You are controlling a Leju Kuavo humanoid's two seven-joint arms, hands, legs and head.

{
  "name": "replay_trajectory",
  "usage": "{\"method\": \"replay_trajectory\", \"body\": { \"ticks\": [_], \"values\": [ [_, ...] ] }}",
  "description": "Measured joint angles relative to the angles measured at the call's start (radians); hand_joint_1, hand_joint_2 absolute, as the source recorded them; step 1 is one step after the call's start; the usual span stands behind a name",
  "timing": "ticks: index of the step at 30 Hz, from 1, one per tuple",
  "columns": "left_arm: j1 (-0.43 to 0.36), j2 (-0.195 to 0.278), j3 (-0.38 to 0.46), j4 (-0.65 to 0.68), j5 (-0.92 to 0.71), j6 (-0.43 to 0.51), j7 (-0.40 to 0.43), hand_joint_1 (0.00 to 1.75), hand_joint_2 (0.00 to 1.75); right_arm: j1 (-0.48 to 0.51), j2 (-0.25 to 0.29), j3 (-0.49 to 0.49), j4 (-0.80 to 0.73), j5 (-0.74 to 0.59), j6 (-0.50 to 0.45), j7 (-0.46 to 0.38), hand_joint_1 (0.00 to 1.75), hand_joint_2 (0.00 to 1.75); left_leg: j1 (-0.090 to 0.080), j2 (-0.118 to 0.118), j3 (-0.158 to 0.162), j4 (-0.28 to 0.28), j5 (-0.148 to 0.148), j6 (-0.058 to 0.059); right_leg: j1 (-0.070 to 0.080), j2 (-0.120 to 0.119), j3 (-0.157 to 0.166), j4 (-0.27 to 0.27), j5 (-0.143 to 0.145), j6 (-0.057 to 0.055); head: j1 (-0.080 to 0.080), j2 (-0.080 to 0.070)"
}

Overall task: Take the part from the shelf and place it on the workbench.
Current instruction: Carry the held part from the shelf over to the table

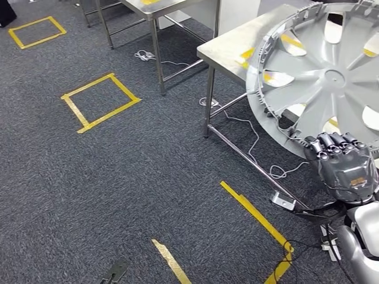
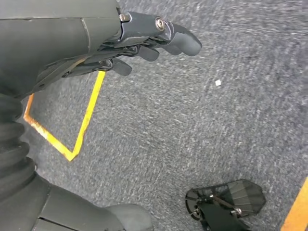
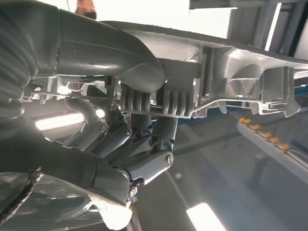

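Grey carpet (image 1: 147,177), widest open room, spreads left of the steel table (image 1: 232,47). A silver wheel cover (image 1: 321,77), tilted up on edge, overlaps the table's near corner, its lower rim clasped by the right hand (image 1: 341,163), fingers (image 3: 145,144) curled over the ribbed rim. A second table (image 1: 147,9) stands beyond. Yellow tape square (image 1: 100,102) lies well left of the table; tape strips (image 1: 254,216) cross the carpet below it. A cable (image 1: 250,139) trails under the table. Left hand (image 2: 120,43) hangs over carpet, fingers straight, loosely apart, holding nothing.
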Motion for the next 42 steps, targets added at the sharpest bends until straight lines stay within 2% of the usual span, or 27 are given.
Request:
{"method": "replay_trajectory", "body": {
  "ticks": [2, 3, 5, 7, 9, 10, 11, 12, 13, 14, 16, 18, 20, 21, 22, 24, 26, 27, 28, 30, 32, 35, 37, 38, 40, 41, 42],
  "values": [
    [-0.001, 0.001, 0.0, 0.0, -0.001, 0.0, 0.0, 0.0, 1.75, 0.001, 0.0, -0.001, 0.001, -0.004, -0.002, 0.001, 1.75, 1.75, -0.006, 0.015, 0.0, 0.009, -0.006, -0.01, 0.003, -0.028, 0.049, -0.085, 0.02, -0.012, -0.001, 0.0],
    [-0.001, 0.002, 0.0, 0.0, -0.002, 0.0, 0.0, 0.0, 1.75, 0.003, 0.0, -0.002, 0.001, -0.005, -0.003, 0.002, 1.75, 1.75, -0.01, 0.022, 0.0, 0.012, -0.007, -0.014, 0.006, -0.028, 0.051, -0.09, 0.017, -0.021, -0.002, 0.0],
    [-0.001, 0.002, 0.0, 0.0, -0.002, 0.0, 0.0, 0.0, 1.75, 0.008, -0.001, -0.005, 0.001, -0.006, -0.004, 0.002, 1.75, 1.75, -0.008, 0.034, 0.001, 0.016, -0.012, -0.02, 0.005, -0.005, 0.048, -0.088, 0.021, -0.038, -0.004, 0.0],
    [-0.003, 0.002, 0.0, 0.0, -0.002, 0.0, 0.0, 0.0, 1.75, 0.01, -0.002, -0.007, 0.001, -0.008, -0.004, 0.002, 1.75, 1.75, -0.002, 0.008, -0.012, 0.054, -0.043, -0.029, 0.002, 0.015, 0.048, -0.089, 0.025, -0.05, -0.006, 0.0],
    [-0.002, 0.002, 0.0, 0.0, -0.002, 0.0, 0.0, 0.0, 1.75, 0.01, -0.002, -0.008, 0.002, -0.008, -0.004, 0.002, 1.75, 1.75, 0.002, -0.036, -0.062, 0.17, -0.106, -0.036, 0.001, 0.035, 0.047, -0.09, 0.027, -0.058, -0.009, 0.0],
    [-0.001, 0.002, 0.0, 0.0, -0.002, 0.0, 0.0, 0.0, 1.75, 0.011, -0.002, -0.008, 0.002, -0.009, -0.004, 0.002, 1.75, 1.75, 0.002, -0.046, -0.095, 0.241, -0.134, -0.037, 0.002, 0.047, 0.046, -0.089, 0.028, -0.06, -0.01, 0.0],
    [0.001, 0.002, 0.0, 0.0, -0.002, 0.0, 0.0, 0.0, 1.75, 0.012, -0.002, -0.008, 0.003, -0.01, -0.004, 0.002, 1.75, 1.75, 0.002, -0.051, -0.12, 0.295, -0.147, -0.036, 0.003, 0.06, 0.046, -0.089, 0.028, -0.061, -0.01, 0.0],
    [0.002, 0.001, 0.0, 0.0, -0.002, 0.0, 0.0, 0.0, 1.75, 0.013, -0.002, -0.009, 0.004, -0.011, -0.004, 0.002, 1.75, 1.75, 0.002, -0.053, -0.132, 0.314, -0.141, -0.033, 0.005, 0.073, 0.046, -0.089, 0.029, -0.062, -0.01, 0.0],
    [0.002, 0.001, 0.0, 0.0, -0.003, 0.0, 0.0, 0.0, 1.75, 0.013, -0.002, -0.009, 0.004, -0.012, -0.004, 0.002, 1.75, 1.75, 0.002, -0.057, -0.125, 0.294, -0.116, -0.028, 0.007, 0.086, 0.046, -0.089, 0.029, -0.062, -0.01, 0.0],
    [0.001, 0.001, 0.0, 0.0, -0.003, 0.0, 0.0, 0.0, 1.75, 0.012, -0.003, -0.011, 0.005, -0.014, -0.004, 0.002, 1.75, 1.75, 0.001, -0.065, -0.102, 0.239, -0.077, -0.021, 0.008, 0.098, 0.047, -0.089, 0.03, -0.062, -0.01, 0.0],
    [-0.001, 0.004, 0.0, 0.0, -0.004, 0.0, -0.001, 0.0, 1.75, 0.01, -0.003, -0.014, 0.005, -0.019, -0.004, 0.002, 1.75, 1.75, 0.0, -0.115, -0.045, 0.104, -0.015, -0.002, 0.008, 0.12, 0.044, -0.088, 0.032, -0.059, -0.009, 0.0],
    [-0.003, 0.005, 0.0, 0.0, -0.004, 0.0, -0.001, 0.0, 1.75, 0.008, -0.003, -0.016, 0.006, -0.022, -0.005, 0.002, 1.75, 1.75, -0.001, -0.151, -0.015, 0.033, -0.001, 0.007, 0.002, 0.139, 0.036, -0.087, 0.037, -0.05, -0.01, 0.0],
    [-0.003, 0.004, 0.0, 0.0, -0.005, 0.0, -0.002, 0.0, 1.75, 0.008, -0.005, -0.018, 0.007, -0.023, -0.007, 0.001, 1.75, 1.75, -0.001, -0.137, -0.011, 0.018, 0.0, 0.006, -0.003, 0.156, 0.027, -0.09, 0.042, -0.037, -0.014, 0.0],
    [-0.004, 0.003, 0.0, 0.0, -0.005, 0.0, -0.002, 0.0, 1.75, 0.007, -0.006, -0.02, 0.007, -0.024, -0.007, 0.001, 1.75, 1.75, 0.002, -0.125, -0.008, 0.01, 0.004, 0.007, -0.002, 0.148, 0.02, -0.085, 0.038, -0.033, -0.013, 0.0],
    [-0.005, 0.003, 0.0, 0.0, -0.005, 0.0, -0.002, 0.0, 1.75, 0.005, -0.008, -0.022, 0.008, -0.024, -0.007, 0.001, 1.75, 1.75, 0.004, -0.113, -0.006, 0.003, 0.008, 0.009, 0.0, 0.127, 0.007, -0.064, 0.023, -0.029, -0.011, 0.0],
    [-0.006, 0.002, 0.0, 0.0, -0.005, 0.0, -0.002, 0.0, 1.75, 0.001, -0.011, -0.025, 0.009, -0.025, -0.007, 0.001, 1.75, 1.75, 0.006, -0.087, -0.005, -0.005, 0.012, 0.011, 0.003, 0.072, -0.042, 0.037, -0.035, -0.023, -0.005, 0.0],
    [-0.004, 0.001, 0.0, 0.0, -0.005, 0.0, -0.002, 0.0, 1.75, 0.001, -0.011, -0.024, 0.011, -0.025, -0.007, 0.001, 1.75, 1.75, 0.005, -0.062, -0.006, -0.004, 0.012, 0.012, 0.0, 0.049, -0.096, 0.158, -0.085, -0.015, -0.004, 0.0],
    [-0.003, 0.001, 0.0, 0.0, -0.005, 0.0, -0.002, 0.0, 1.75, 0.001, -0.011, -0.024, 0.012, -0.025, -0.007, 0.001, 1.75, 1.75, 0.005, -0.049, -0.007, -0.004, 0.011, 0.011, -0.001, 0.046, -0.105, 0.183, -0.087, -0.011, -0.003, 0.0],
    [-0.003, 0.0, 0.0, 0.0, -0.005, 0.0, -0.002, 0.0, 1.75, 0.002, -0.011, -0.025, 0.013, -0.025, -0.007, 0.001, 1.75, 1.75, 0.006, -0.037, -0.006, -0.004, 0.01, 0.01, -0.003, 0.042, -0.093, 0.166, -0.07, -0.008, -0.003, 0.0],
    [-0.004, -0.001, 0.0, 0.0, -0.005, 0.0, -0.002, 0.0, 1.75, 0.0, -0.011, -0.025, 0.014, -0.025, -0.007, 0.001, 1.75, 1.75, 0.006, -0.016, -0.005, -0.001, 0.006, 0.003, -0.005, 0.019, -0.019, 0.033, -0.013, -0.003, -0.003, 0.0],
    [-0.007, 0.001, 0.0, 0.0, -0.006, -0.001, -0.002, 0.0, 1.75, -0.003, -0.011, -0.025, 0.014, -0.025, -0.007, 0.001, 1.75, 1.75, 0.001, -0.003, -0.006, 0.006, 0.001, -0.009, -0.002, -0.002, 0.046, -0.076, 0.016, -0.01, -0.005, 0.0],
    [-0.01, 0.002, -0.001, 0.0, -0.011, -0.008, -0.011, 0.0, 1.75, -0.004, -0.012, -0.025, 0.018, -0.009, -0.008, 0.001, 1.75, 1.75, -0.003, 0.008, -0.007, 0.012, 0.001, -0.022, 0.002, 0.007, 0.056, -0.091, 0.018, -0.033, -0.011, 0.0],
    [-0.012, 0.002, -0.001, 0.0, -0.011, -0.027, -0.022, 0.0, 1.75, -0.009, -0.012, -0.026, 0.021, 0.011, -0.009, 0.001, 1.75, 1.75, 0.001, -0.005, -0.014, 0.034, -0.018, -0.031, 0.0, 0.013, 0.055, -0.09, 0.02, -0.045, -0.013, 0.0],
    [-0.013, 0.002, -0.001, 0.0, -0.009, -0.04, -0.028, 0.0, 1.75, -0.013, -0.012, -0.025, 0.022, 0.018, -0.009, 0.001, 1.75, 1.75, 0.003, -0.019, -0.03, 0.073, -0.044, -0.036, -0.001, 0.015, 0.055, -0.091, 0.021, -0.051, -0.014, 0.0],
    [-0.012, 0.003, -0.001, 0.0, 0.0, -0.069, -0.038, 0.0, 1.75, -0.02, -0.012, -0.024, 0.025, 0.028, -0.01, 0.002, 1.75, 1.75, 0.005, -0.045, -0.086, 0.202, -0.109, -0.041, 0.0, 0.02, 0.055, -0.091, 0.022, -0.058, -0.017, 0.0],
    [-0.011, 0.003, 0.0, 0.0, 0.005, -0.083, -0.043, 0.0, 1.75, -0.022, -0.012, -0.023, 0.028, 0.031, -0.011, 0.002, 1.75, 1.75, 0.005, -0.05, -0.116, 0.266, -0.132, -0.042, 0.002, 0.023, 0.055, -0.091, 0.022, -0.06, -0.017, 0.0],
    [-0.01, 0.003, 0.0, 0.0, 0.009, -0.094, -0.047, 0.0, 1.75, -0.023, -0.012, -0.023, 0.031, 0.033, -0.011, 0.002, 1.75, 1.75, 0.005, -0.052, -0.133, 0.303, -0.138, -0.041, 0.004, 0.027, 0.055, -0.091, 0.022, -0.06, -0.017, 0.0]
  ]
}}
